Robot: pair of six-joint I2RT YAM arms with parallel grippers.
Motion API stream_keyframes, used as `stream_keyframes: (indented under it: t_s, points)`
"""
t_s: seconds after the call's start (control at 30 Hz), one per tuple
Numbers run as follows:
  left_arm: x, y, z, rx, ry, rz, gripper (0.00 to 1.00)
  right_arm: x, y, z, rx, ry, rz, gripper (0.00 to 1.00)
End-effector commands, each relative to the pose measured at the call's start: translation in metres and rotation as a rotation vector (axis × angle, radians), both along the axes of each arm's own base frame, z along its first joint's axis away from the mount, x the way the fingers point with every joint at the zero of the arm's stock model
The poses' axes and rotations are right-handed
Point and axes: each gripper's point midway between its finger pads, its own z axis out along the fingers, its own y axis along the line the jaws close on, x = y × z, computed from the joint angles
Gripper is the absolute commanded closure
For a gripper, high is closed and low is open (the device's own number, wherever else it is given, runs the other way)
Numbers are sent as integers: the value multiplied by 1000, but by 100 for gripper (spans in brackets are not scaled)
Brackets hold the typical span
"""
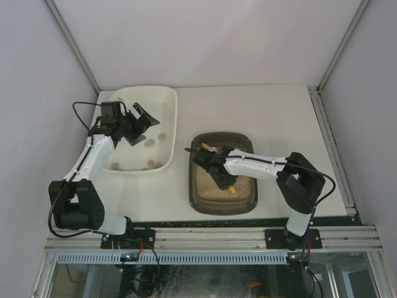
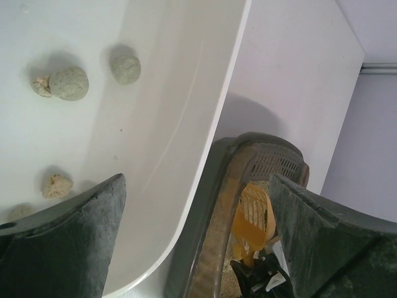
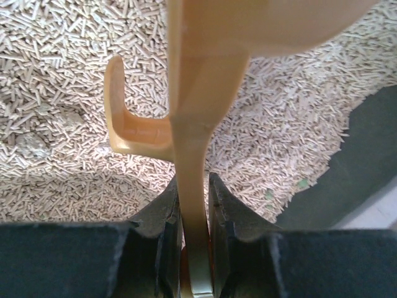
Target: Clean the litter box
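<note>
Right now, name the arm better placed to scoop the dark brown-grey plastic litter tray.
Right. The right gripper holds the orange plastic scoop inside that tray; the left gripper hangs open over the white tub.

The box is dark brown-grey with a fine grid on its rim, its litter pale beige, the scoop amber-yellow, the tub plain white, its clumps speckled grey and tan.

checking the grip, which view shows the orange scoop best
Right wrist: the scoop fills the frame, handle clamped in the right gripper. Left wrist shows only its slotted head; top external only small orange bits.
</note>
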Motion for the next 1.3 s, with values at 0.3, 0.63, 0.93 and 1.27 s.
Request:
stream_keyframes:
  t_s: [0.3,0.63,0.93,1.27]
  points:
    - [-3,-7,15,-30,-83,-47,0,-1,15,25,205,1,17,100]
    - [-5,-9,15,-46,-91,-53,0,8,13,11,227,49,-47,100]
    - [-4,-10,13,-53,-89,-51,1,24,16,4,107,-48,-20,100]
    - [-9,-12,10,-60,-92,-64,1,13,61,8,392,74,40,100]
